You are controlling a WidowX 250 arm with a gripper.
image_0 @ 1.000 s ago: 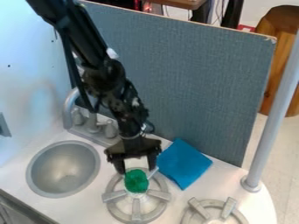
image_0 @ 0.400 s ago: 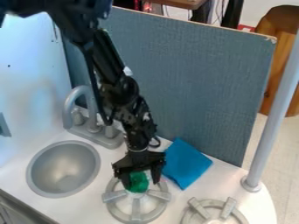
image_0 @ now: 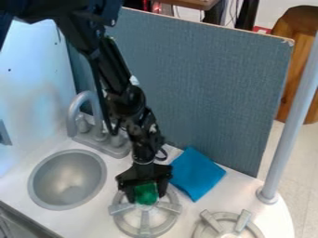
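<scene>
We see the black two-finger gripper (image_0: 146,197) pointing down over the rounded green object (image_0: 146,192), which sits at the back part of the near-left burner, a grey ring with flat spokes (image_0: 144,227). The gripper is right at the green object, but we cannot tell whether it has closed on it or is merely around it.

Beneath all this we have a smooth white countertop (image_0: 93,223) with a rounded corner at the right. A round grey metallic sink basin (image_0: 65,180) is set into it at the left, and behind the basin stands a curved grey faucet (image_0: 79,103). Just beside the gripper, on the right, lies a flat bright blue cloth (image_0: 197,175), close to the foot of the tall grey-blue textured panel (image_0: 199,93) (its top edge looks a little chipped at the right corner). A second grey spoked burner (image_0: 212,221) is partly in view at the bottom edge, and a slanting light-grey pole (image_0: 289,118) rises from a round foot near the right side of the counter.

Beyond the panel, we can make out a brown wooden stool-like piece (image_0: 300,65) on a pale floor (image_0: 304,158), with dark cables near the top.
</scene>
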